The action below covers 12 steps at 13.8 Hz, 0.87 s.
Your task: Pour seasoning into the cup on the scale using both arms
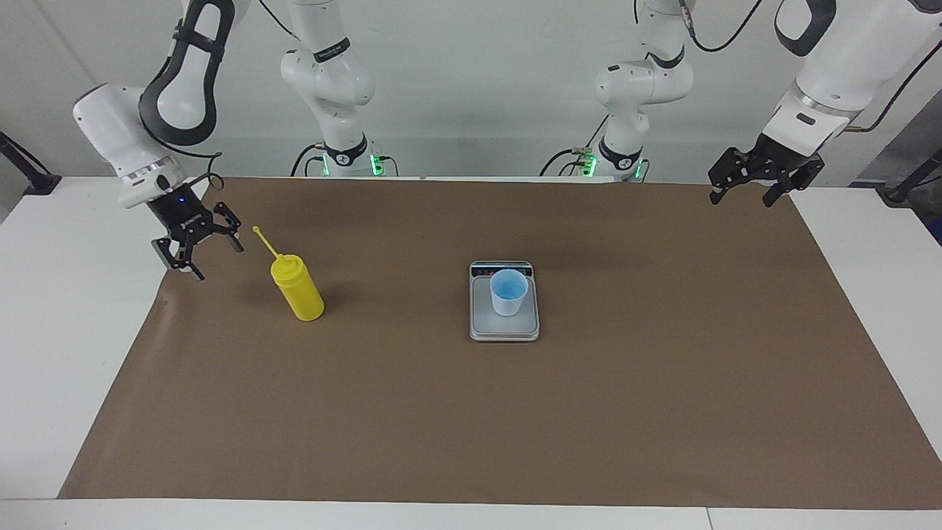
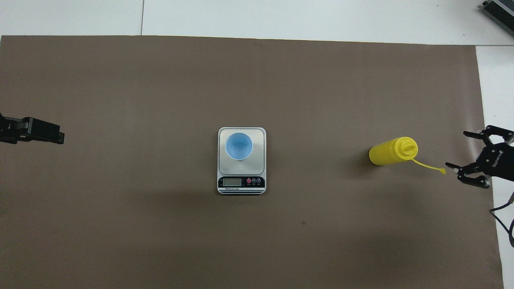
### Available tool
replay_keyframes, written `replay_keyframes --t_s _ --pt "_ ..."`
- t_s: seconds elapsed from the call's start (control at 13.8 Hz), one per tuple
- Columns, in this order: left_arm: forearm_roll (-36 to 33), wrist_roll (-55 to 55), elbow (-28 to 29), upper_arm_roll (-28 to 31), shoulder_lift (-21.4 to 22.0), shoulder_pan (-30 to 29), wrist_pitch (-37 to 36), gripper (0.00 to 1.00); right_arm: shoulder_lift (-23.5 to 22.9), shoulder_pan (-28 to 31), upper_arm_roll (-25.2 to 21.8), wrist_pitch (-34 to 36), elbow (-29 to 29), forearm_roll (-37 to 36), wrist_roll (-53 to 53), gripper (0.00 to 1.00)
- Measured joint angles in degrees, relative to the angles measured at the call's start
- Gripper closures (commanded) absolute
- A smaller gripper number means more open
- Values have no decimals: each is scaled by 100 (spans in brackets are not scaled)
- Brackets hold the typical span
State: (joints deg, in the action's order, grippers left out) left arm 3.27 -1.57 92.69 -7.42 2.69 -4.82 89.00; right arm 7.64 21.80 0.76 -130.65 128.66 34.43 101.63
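On the brown paper mat (image 1: 471, 412) that covers the white desk (image 1: 73, 353), toward the right arm's end, the bright yellow plastic squeeze bottle (image 1: 298, 290) with a ribbed cone top stands upright on its base, its thin cap strap (image 1: 266, 243) sticking up and out from the top. The right arm's black two-finger tool (image 1: 193, 247) hangs in the air just beside that strap, over the edge of the mat, with its fingers spread wide and nothing between them. In the overhead view this right tool (image 2: 470, 156) sits clear of the bottle (image 2: 391, 151), and the strap's tip (image 2: 442, 171) points toward one of its fingers without a visible touch.

Well apart from the right tool, at the middle of the mat, lies the flat rectangular silver-grey kitchen scale (image 1: 504, 330), its dark display strip (image 2: 241, 182) on the short edge nearer to the robots. The small pale blue tapered plastic cup (image 1: 508, 291) stands upright on the scale's platform, open end up.

The left arm waits: its black tool (image 1: 749, 182) hangs over the mat's edge at the left arm's end of the desk, fingers apart and holding nothing, far from the scale and the cup. In the overhead view only part of this left tool (image 2: 38, 132) shows at the picture's edge.
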Motion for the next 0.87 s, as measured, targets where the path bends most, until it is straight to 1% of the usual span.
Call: replay_keyframes --t_s 0.15,0.29,0.44,0.58,0.87 --pt "0 0 0 0 0 0 0 0 171 -140 49 335 -242 -504 -1091 0" --pt "0 0 0 0 0 0 0 0 215 -229 151 818 -593 -998 -2178 0" --pt "0 0 0 0 0 0 0 0 217 -445 259 1274 -1022 -1501 -3490 0" --pt "0 0 0 0 0 0 0 0 217 -849 304 1702 -1496 -2010 -5021 0" --pt "0 0 0 0 0 0 0 0 136 -1713 350 2150 -2126 -3030 -8158 0"
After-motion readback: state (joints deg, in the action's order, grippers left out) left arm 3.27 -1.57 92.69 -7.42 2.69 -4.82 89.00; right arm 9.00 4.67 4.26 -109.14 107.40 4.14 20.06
